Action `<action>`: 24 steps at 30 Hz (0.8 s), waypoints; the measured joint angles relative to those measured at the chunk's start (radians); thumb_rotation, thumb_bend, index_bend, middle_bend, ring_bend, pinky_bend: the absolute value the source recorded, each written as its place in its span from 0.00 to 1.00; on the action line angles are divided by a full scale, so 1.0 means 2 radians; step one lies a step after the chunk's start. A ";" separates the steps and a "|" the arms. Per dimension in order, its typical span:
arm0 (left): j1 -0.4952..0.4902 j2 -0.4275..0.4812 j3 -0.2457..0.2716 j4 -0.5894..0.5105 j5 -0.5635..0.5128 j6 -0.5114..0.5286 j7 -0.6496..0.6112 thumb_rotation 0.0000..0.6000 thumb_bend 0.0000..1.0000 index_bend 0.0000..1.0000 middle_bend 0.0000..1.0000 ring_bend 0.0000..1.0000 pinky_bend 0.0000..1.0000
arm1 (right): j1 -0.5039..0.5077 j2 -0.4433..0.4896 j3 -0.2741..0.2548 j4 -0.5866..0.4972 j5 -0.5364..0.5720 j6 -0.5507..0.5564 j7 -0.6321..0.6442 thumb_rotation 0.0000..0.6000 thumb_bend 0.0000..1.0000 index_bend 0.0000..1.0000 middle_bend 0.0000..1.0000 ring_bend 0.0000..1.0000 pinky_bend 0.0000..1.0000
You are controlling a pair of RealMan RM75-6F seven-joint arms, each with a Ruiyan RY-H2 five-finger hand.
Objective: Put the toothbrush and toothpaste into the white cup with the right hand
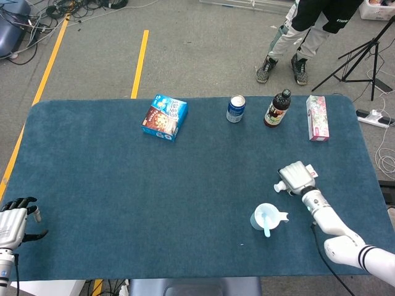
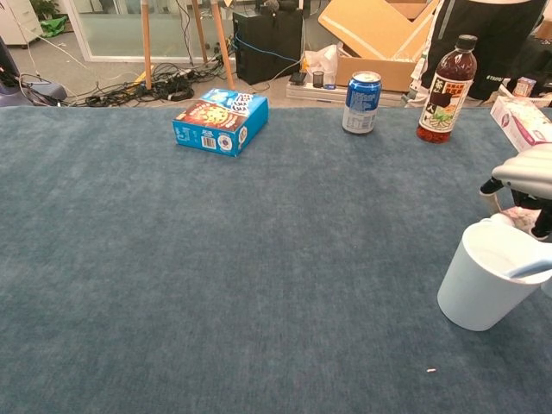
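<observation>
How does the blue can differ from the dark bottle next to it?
The blue can is short, squat and metal with an open flat top; the dark bottle is taller, narrows to a neck and wears a black cap. The can is blue and white, the bottle reddish-brown. Both stand upright along the table's far edge.

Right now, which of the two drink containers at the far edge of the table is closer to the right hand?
The dark bottle with the black cap. It stands nearer the right hand than the blue can, which is further left.
</observation>
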 measured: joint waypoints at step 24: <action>-0.002 -0.002 -0.001 0.002 -0.005 -0.003 0.002 1.00 0.00 0.59 0.25 0.19 0.20 | -0.021 0.038 -0.001 -0.037 -0.040 0.049 0.062 1.00 0.19 0.66 1.00 1.00 1.00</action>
